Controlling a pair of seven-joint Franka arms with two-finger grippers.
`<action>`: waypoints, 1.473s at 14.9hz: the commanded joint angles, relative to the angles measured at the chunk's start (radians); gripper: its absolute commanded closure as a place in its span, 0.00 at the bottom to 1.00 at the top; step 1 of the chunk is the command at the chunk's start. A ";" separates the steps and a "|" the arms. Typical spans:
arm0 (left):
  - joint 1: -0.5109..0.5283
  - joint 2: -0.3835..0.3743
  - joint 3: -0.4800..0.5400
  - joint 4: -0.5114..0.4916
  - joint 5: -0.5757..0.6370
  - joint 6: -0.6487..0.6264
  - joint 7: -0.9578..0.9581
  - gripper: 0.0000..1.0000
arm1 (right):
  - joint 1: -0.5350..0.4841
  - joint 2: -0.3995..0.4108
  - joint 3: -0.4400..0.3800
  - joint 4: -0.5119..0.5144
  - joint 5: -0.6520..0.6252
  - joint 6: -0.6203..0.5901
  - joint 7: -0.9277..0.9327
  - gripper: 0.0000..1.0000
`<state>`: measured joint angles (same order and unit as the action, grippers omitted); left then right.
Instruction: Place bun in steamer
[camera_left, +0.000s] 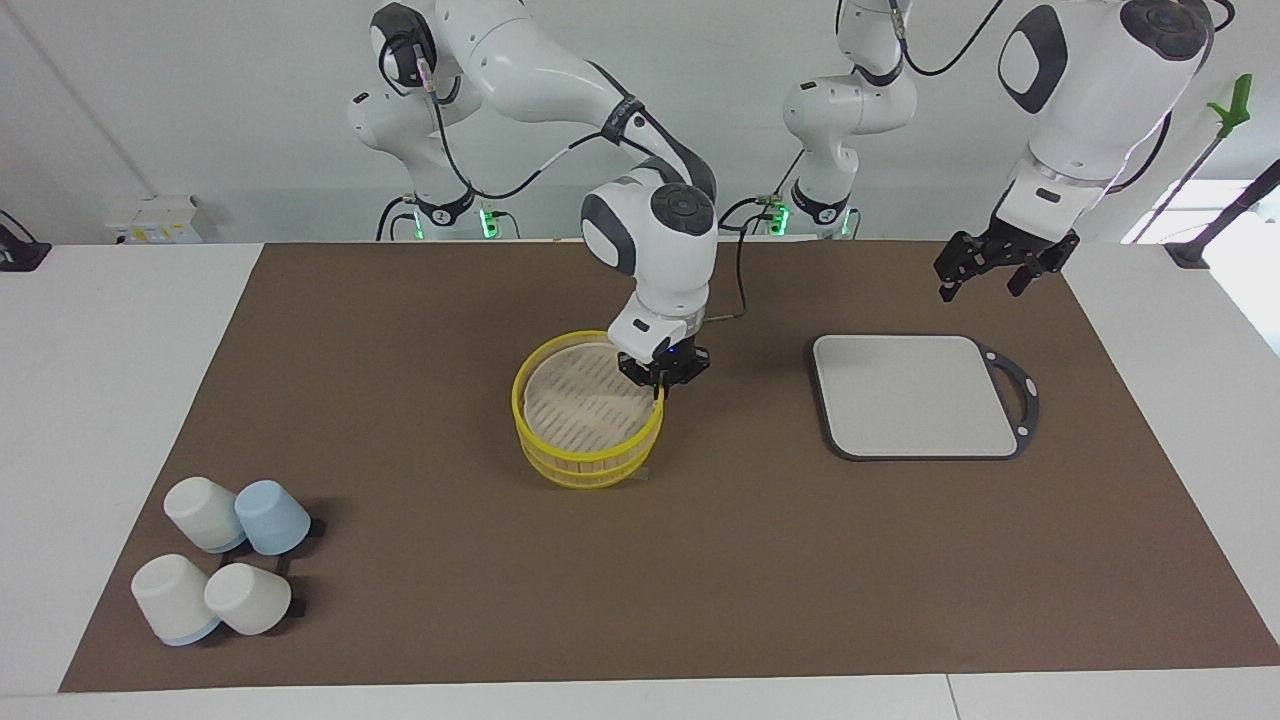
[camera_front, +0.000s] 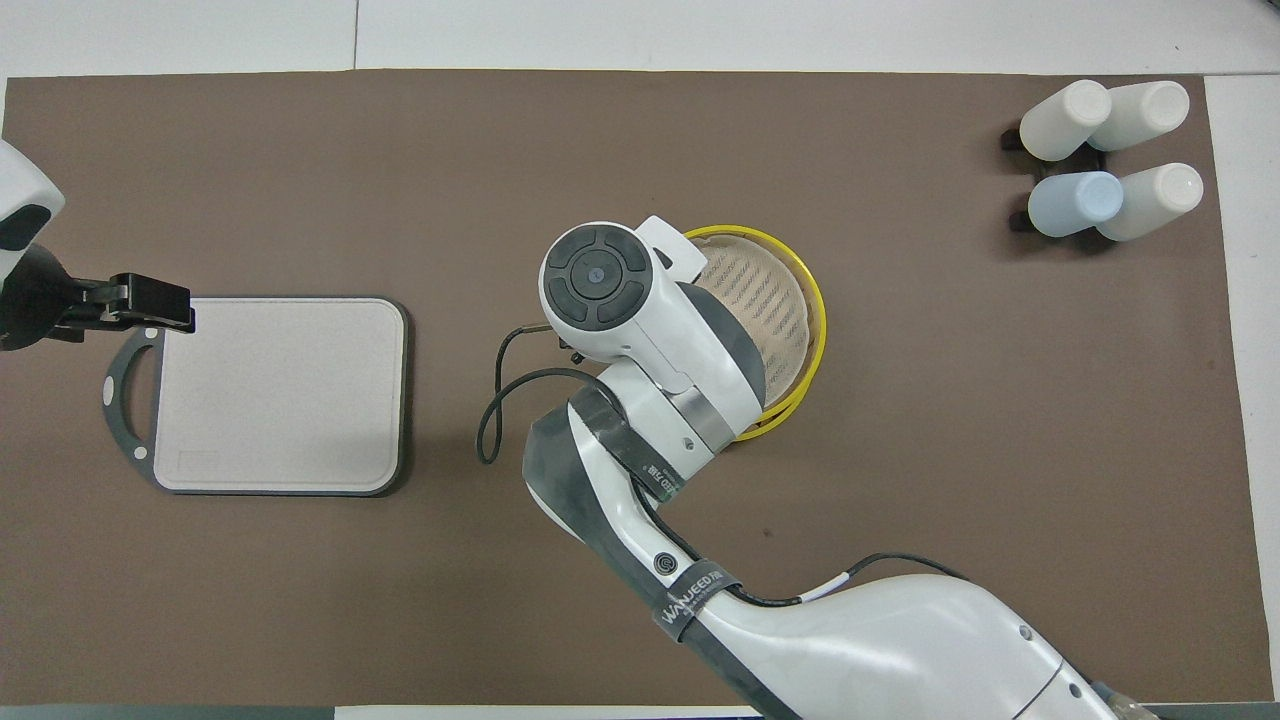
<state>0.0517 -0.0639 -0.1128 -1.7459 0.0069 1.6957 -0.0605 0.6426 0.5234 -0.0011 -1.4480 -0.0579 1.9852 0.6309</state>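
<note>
Right tool (camera_left: 657, 385), fingers together on the yellow rim of the steamer (camera_left: 580, 405), sits at centre frame in the facing view. The steamer's slatted floor is bare; no bun is visible in either view, nor on the grey board (camera_left: 915, 395) at centre right. Left tool (camera_left: 985, 265), fingers apart and empty, hangs over the bench (camera_left: 700, 560) at upper right, waiting. Judgement: the step is positioning the steamer; keep it level and set it flat before releasing the rim. The steamer is round, mouth up, no long axis; slats run mostly left to right.
</note>
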 joint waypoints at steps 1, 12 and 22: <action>-0.009 -0.033 0.012 -0.047 -0.018 0.054 0.019 0.00 | -0.008 -0.019 0.001 -0.038 0.007 0.011 0.004 1.00; 0.005 -0.036 0.013 -0.046 -0.084 0.026 0.018 0.00 | -0.015 -0.025 0.001 -0.054 0.066 0.010 0.016 1.00; 0.005 -0.036 0.009 -0.043 -0.067 0.018 0.039 0.00 | -0.017 -0.034 0.000 -0.078 0.067 0.023 0.020 0.32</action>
<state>0.0524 -0.0714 -0.1045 -1.7611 -0.0593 1.7207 -0.0421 0.6349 0.5097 -0.0066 -1.4869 -0.0057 1.9876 0.6324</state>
